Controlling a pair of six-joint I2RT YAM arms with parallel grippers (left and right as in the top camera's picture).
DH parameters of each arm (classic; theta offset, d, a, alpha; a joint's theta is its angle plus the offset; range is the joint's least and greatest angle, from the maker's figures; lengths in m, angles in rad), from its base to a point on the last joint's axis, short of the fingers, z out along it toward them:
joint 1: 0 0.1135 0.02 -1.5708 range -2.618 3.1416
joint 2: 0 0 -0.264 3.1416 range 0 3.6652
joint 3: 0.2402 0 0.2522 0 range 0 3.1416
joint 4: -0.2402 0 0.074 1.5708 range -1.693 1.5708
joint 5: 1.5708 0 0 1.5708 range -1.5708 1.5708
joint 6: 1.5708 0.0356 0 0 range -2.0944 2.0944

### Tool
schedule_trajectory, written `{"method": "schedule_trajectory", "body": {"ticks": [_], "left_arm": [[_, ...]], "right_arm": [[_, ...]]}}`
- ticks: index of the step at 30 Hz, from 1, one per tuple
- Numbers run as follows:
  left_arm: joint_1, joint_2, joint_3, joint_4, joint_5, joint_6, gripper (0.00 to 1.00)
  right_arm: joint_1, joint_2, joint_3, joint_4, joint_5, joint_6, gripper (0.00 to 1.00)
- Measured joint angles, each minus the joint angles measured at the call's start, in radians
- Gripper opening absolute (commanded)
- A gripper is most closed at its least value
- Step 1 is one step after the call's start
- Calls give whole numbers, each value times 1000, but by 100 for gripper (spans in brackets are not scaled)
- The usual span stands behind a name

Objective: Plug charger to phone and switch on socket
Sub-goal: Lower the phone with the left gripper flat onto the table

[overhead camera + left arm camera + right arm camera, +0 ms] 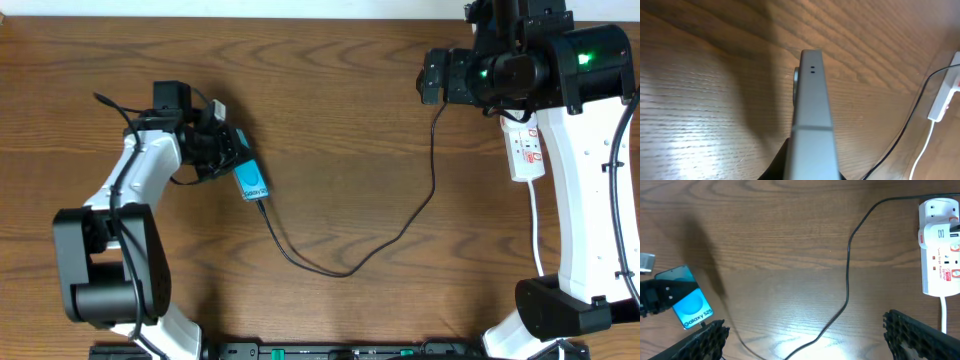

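The phone (pixel 251 179), teal screen up, is held at its upper end by my left gripper (pixel 215 148), which is shut on it. In the left wrist view the phone's grey edge (pixel 811 125) fills the middle. The black charger cable (pixel 400 225) runs from the phone's lower end across the table up to the socket (pixel 527 148), a white strip at the right; its tip sits at the phone's port. My right gripper (pixel 805 335) is open and empty, high above the table near the socket's top end (pixel 940 250). The phone shows in the right wrist view (pixel 690 302).
The socket's white cord (pixel 538 230) runs down toward the table's front edge beside the right arm's base. The cable (pixel 847 290) loops over the middle of the wooden table (pixel 340 110).
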State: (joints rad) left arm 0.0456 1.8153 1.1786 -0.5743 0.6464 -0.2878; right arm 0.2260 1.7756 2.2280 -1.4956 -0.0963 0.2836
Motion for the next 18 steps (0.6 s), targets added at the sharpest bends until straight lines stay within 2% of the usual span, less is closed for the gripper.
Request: {"method": "schedule_trajectory", "body": {"ticks": [8,18], "left_arm": [[-37,105,0,26,-3,0,7],[-36,114,0,37,-3,0,7]], "right_arm": [[0,0,0,-5,0,0,99],[3,0,0,-5,0,0,99]]}}
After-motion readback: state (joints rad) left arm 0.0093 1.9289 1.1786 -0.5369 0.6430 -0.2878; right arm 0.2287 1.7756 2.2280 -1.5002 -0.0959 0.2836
